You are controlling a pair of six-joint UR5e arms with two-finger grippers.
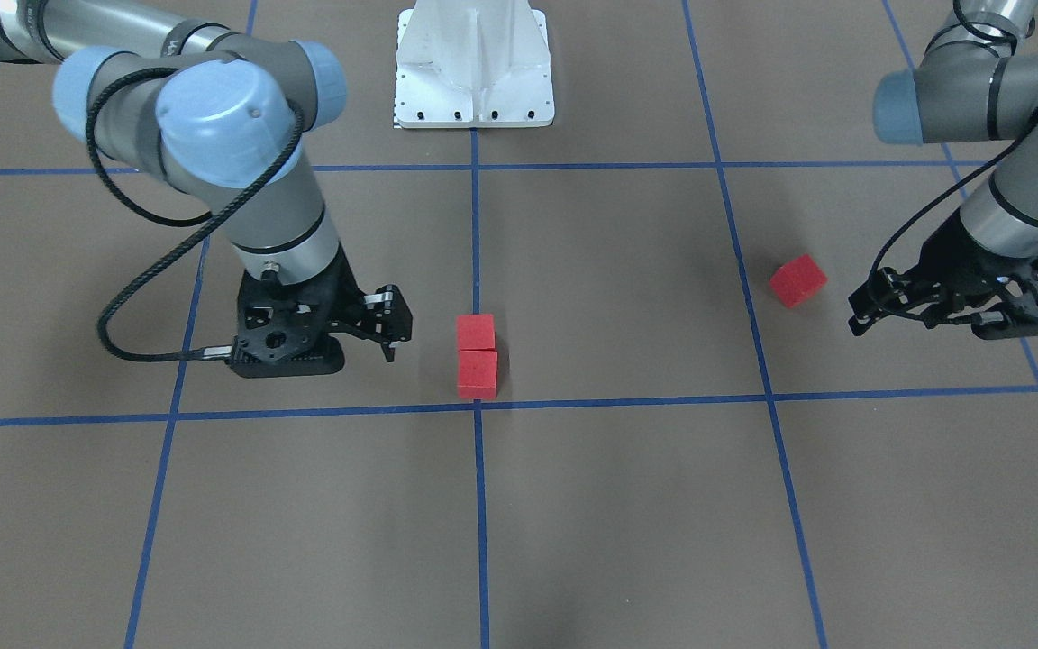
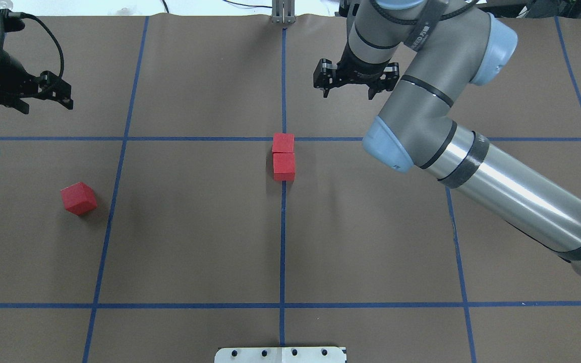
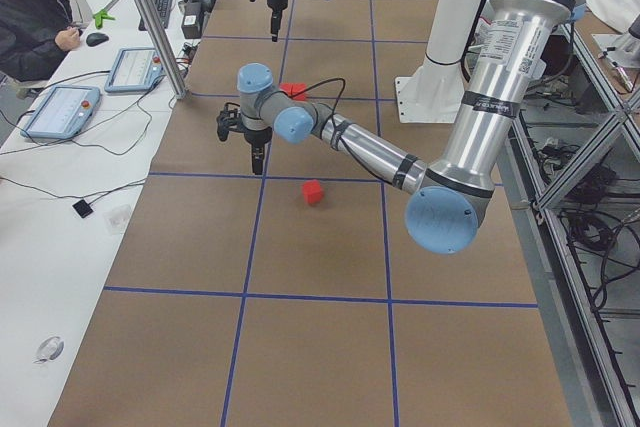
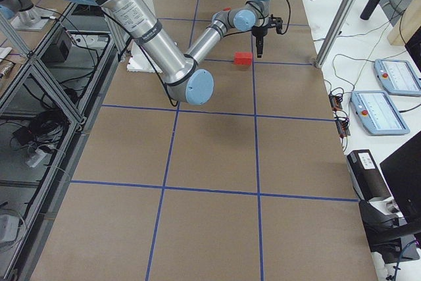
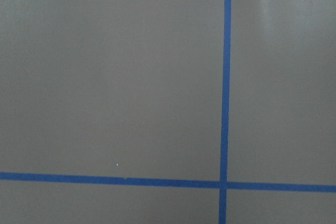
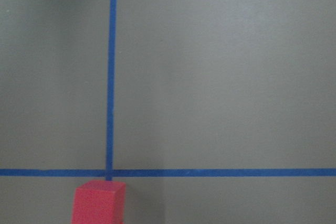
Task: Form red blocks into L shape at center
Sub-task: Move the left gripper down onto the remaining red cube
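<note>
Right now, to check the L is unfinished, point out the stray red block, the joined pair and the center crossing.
stray red block (image 2: 78, 197): overhead view, its top face.
joined pair (image 2: 284, 167): overhead view, top face of the block lower in frame.
center crossing (image 1: 479, 406): front-facing view, the exact intersection.

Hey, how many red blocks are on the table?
3. One red block at the center crossing, a second touching it, a third alone toward the robot's left. None seems hidden.
</note>
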